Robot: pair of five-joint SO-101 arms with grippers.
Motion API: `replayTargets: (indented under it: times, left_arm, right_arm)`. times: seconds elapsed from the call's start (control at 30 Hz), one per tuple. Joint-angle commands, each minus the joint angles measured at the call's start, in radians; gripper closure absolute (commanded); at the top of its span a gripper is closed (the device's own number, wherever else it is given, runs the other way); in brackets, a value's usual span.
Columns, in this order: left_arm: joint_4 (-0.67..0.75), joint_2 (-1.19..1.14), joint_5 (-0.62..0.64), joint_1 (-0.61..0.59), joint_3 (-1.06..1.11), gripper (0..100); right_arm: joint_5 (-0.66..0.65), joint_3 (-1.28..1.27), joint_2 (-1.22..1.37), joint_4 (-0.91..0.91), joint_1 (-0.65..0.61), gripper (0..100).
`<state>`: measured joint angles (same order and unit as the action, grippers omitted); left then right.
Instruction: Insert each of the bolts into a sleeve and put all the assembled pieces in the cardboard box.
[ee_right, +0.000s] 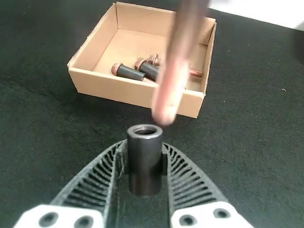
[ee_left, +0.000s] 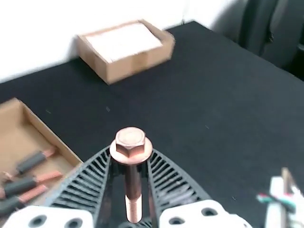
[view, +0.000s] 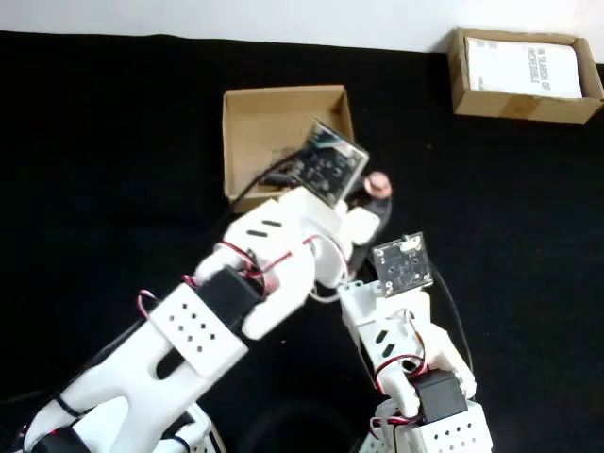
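My left gripper [ee_left: 129, 164] is shut on a copper bolt [ee_left: 131, 161], gripped just under its hex head, with the shank pointing down toward the table. From above the bolt's head [view: 378, 183] shows beside the open cardboard box [view: 247, 132]. My right gripper [ee_right: 145, 161] is shut on a dark sleeve [ee_right: 144, 159], held upright with its bore open. The blurred bolt shank [ee_right: 176, 61] hangs tilted just above the sleeve's mouth, its tip a little off centre. Several assembled bolt-and-sleeve pieces [ee_right: 135, 71] lie in the cardboard box [ee_right: 95, 47].
A second cardboard box [view: 524, 75] with a white sheet inside stands at the far right of the black table [view: 113, 189]. Both white arms crowd the middle and front of the table.
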<state>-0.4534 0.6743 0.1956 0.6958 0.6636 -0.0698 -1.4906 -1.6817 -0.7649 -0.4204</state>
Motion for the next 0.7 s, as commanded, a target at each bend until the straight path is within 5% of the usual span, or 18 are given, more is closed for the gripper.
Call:
replayTargets:
  times: [0.0,0.37,0.67]
  left_arm:
    - [0.023,0.031,0.023,0.007,0.004,99]
    - [0.026,0.036,0.026,-0.110,0.015,99]
    - [0.025,0.036,0.196,-0.104,0.013,99]
  right_arm:
    - [-0.008,0.016,-0.010,0.024,-0.002,99.1]
    - [-0.008,0.111,-0.012,0.022,-0.001,99.1]
    - [-0.008,0.099,-0.010,0.022,-0.001,99.1]
